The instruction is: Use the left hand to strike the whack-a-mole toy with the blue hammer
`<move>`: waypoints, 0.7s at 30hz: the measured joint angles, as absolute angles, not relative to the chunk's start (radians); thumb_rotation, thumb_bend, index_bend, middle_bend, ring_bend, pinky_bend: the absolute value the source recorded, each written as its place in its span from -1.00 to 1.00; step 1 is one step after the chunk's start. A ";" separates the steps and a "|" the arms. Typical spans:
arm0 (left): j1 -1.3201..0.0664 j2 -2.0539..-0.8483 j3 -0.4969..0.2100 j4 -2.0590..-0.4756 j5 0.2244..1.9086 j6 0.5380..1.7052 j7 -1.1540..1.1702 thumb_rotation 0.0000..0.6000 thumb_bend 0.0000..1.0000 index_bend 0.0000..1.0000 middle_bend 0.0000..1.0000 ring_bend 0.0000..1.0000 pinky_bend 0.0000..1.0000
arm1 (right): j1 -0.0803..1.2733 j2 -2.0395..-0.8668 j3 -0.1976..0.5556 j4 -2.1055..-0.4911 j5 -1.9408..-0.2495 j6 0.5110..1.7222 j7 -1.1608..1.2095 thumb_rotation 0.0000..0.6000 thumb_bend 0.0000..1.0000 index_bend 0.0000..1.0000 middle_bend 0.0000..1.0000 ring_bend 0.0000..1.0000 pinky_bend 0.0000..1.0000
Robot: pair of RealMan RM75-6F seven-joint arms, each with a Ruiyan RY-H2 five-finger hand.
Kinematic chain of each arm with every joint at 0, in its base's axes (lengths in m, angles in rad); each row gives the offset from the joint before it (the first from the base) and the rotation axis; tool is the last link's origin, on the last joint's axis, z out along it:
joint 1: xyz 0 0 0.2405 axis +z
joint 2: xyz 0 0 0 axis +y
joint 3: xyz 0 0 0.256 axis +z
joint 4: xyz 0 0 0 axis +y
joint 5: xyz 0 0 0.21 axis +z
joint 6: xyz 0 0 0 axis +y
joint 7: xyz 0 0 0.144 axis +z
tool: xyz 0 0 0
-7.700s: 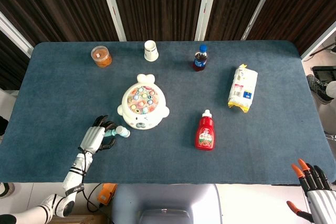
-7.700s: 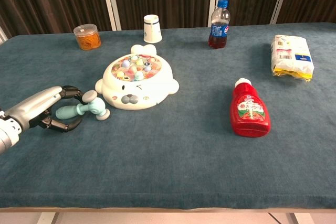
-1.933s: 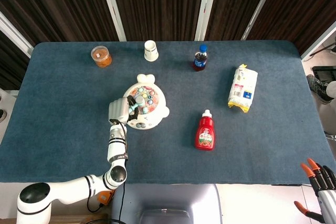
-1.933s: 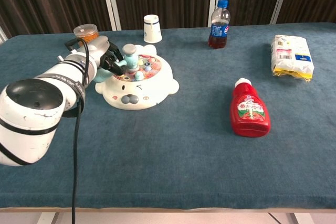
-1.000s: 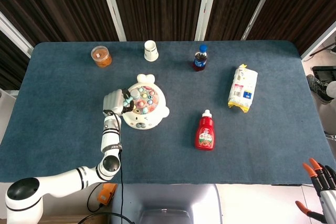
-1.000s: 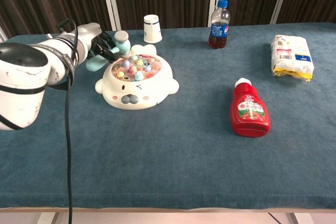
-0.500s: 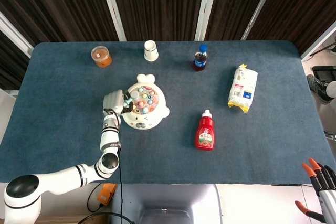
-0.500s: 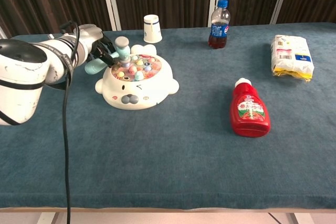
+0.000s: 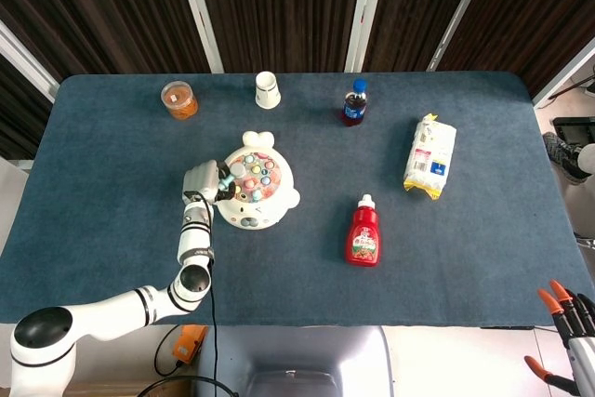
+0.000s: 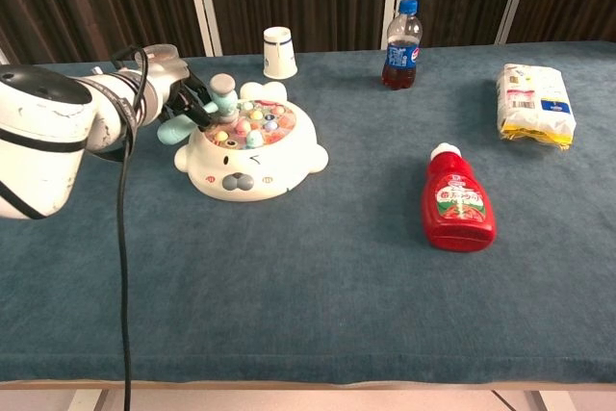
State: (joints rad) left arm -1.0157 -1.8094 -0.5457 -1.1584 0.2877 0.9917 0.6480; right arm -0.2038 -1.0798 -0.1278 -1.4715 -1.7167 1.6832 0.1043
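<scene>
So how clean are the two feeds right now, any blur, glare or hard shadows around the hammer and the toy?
Chest view: blue hammer and left hand sharp, no motion blur; whack-a-mole toy evenly lit, soft shadow only. Head view: sharp, flat light, no glare, but the hammer is small and partly hidden by the hand.

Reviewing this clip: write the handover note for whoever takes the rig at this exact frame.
Left hand: grips the blue hammer by its handle, with the head down at the left side of the whack-a-mole toy; contact with the pegs cannot be confirmed.
Right hand: idle off the table's near right corner, holding nothing.
Done: hammer picked up and brought to the toy.
Left: confirm a clean strike on the pegs, or swing again.
</scene>
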 measured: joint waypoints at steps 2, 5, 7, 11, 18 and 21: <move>-1.015 -1.804 -0.548 -1.167 0.290 0.994 0.644 1.00 0.61 0.39 1.00 0.86 1.00 | -0.204 -1.080 -0.127 -1.471 -1.715 1.683 0.104 1.00 -0.65 -1.00 -0.95 -1.00 -1.00; -1.009 -1.780 -0.555 -1.218 0.293 1.006 0.637 1.00 0.61 0.39 1.00 0.86 1.00 | -0.203 -1.082 -0.130 -1.472 -1.722 1.681 0.097 1.00 -0.65 -1.00 -0.95 -1.00 -1.00; -0.999 -1.754 -0.557 -1.278 0.294 1.020 0.635 1.00 0.61 0.39 1.00 0.86 1.00 | -0.203 -1.082 -0.131 -1.473 -1.726 1.682 0.094 1.00 -0.65 -1.00 -0.95 -1.00 -1.00; -0.967 -1.692 -0.545 -1.423 0.313 1.051 0.628 1.00 0.61 0.39 1.00 0.86 1.00 | -0.204 -1.083 -0.135 -1.472 -1.738 1.686 0.091 1.00 -0.65 -1.00 -0.95 -1.00 -1.00; -0.859 -1.554 -0.457 -1.708 0.402 1.090 0.585 1.00 0.59 0.40 1.00 0.86 1.00 | -0.201 -1.087 -0.147 -1.473 -1.768 1.687 0.078 1.00 -0.65 -1.00 -0.95 -1.00 -1.00; -0.802 -1.511 -0.382 -1.768 0.484 1.104 0.553 1.00 0.58 0.40 1.00 0.85 1.00 | -0.201 -1.089 -0.151 -1.473 -1.780 1.691 0.073 1.00 -0.65 -1.00 -0.95 -1.00 -1.00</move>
State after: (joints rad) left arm -0.8024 -1.5109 -0.3825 -1.7682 0.4841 1.1038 0.5535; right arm -0.2005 -1.0891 -0.1508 -1.4734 -1.7803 1.6911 0.0734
